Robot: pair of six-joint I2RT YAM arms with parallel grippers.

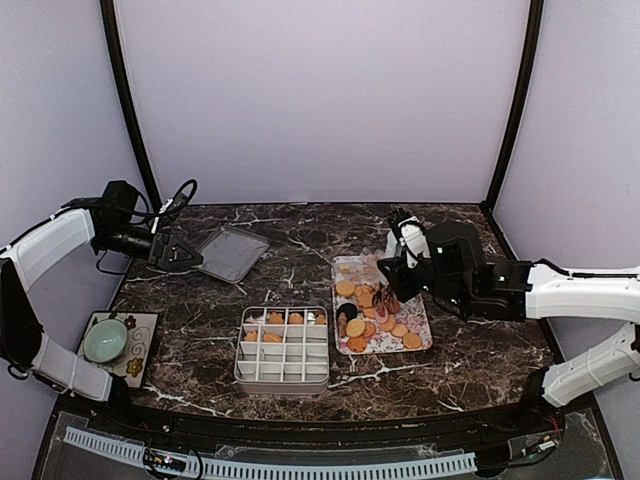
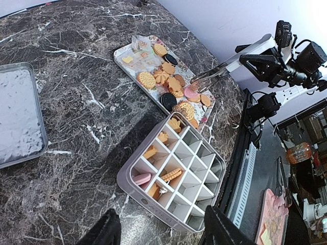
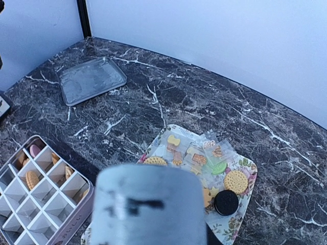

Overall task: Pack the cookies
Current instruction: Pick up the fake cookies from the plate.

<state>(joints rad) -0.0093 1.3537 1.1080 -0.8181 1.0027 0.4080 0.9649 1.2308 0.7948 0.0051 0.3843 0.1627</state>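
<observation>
Grey blurred bulk (image 3: 150,204) across tray (image 3: 244,164) and cookies (image 3: 235,181)

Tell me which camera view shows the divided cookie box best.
Left wrist: the divided box appears large and nearly whole, with compartments and cookies inside distinguishable. Top external shows the box whole but small; right wrist catches only a cropped part at lower left.

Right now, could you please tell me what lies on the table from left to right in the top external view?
Green bowl on its mat → shallow grey tray → divided box → flower-patterned tray with the cookies.
</observation>
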